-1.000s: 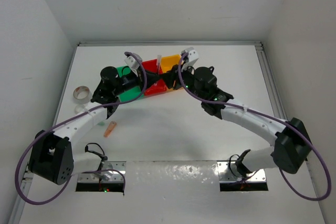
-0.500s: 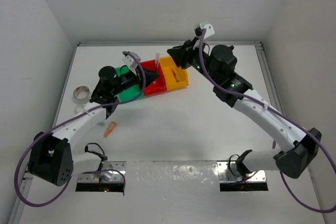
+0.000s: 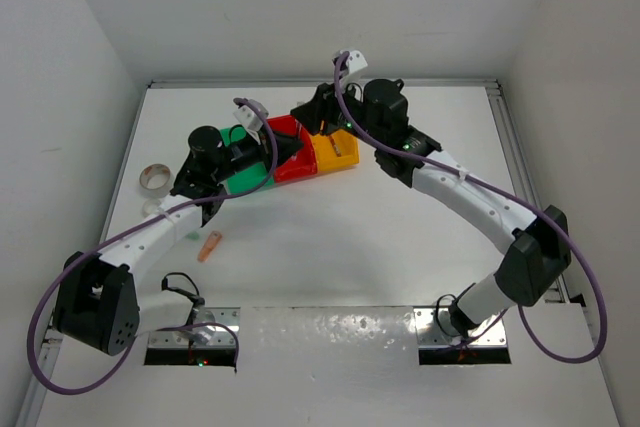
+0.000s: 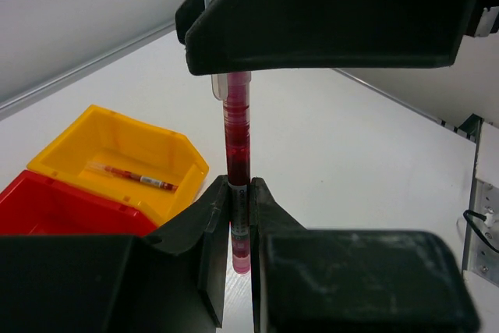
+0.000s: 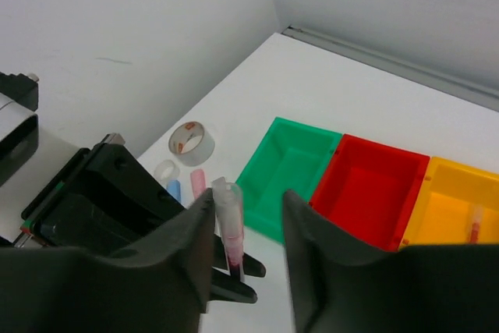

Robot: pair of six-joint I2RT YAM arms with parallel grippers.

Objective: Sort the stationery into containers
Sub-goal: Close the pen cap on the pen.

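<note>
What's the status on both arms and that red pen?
Left fingers shut on red pen, upright. Right fingers open, straddling its top. Second pen already in yellow bin. Nothing in the way.

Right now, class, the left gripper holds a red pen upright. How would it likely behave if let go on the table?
The pen looks straight though the left gripper pinches only its lower end, so it is probably stiff and light. Thin and round, it would likely tip, then roll.
</note>
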